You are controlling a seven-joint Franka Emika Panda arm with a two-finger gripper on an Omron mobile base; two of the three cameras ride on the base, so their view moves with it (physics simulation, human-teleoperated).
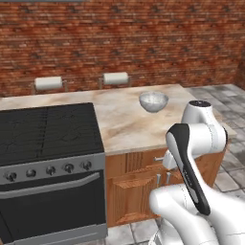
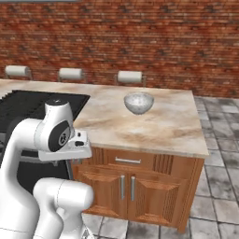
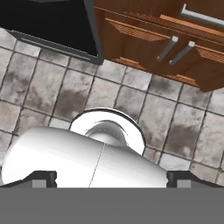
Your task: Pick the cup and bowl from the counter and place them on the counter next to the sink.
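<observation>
A pale grey-white bowl (image 1: 153, 101) (image 2: 138, 102) stands upright on the beige marbled counter (image 1: 124, 127) (image 2: 158, 126), toward its back. My gripper (image 3: 111, 178) hangs in front of the counter edge, pointing down at the tiled floor. Its two fingertips (image 3: 41, 177) stand far apart at the bottom corners of the hand view, open with nothing between them. My hand (image 2: 77, 145) sits higher than the cabinet drawer, far from the bowl. The cup and the sink are out of view.
A black stove (image 1: 48, 129) (image 2: 28, 105) adjoins the counter on the left. Pale stool backs stand behind the counter. Brown cabinet doors (image 3: 144, 35) (image 2: 128, 186) and the oven front (image 3: 43, 22) rise over the grey floor tiles (image 3: 43, 87).
</observation>
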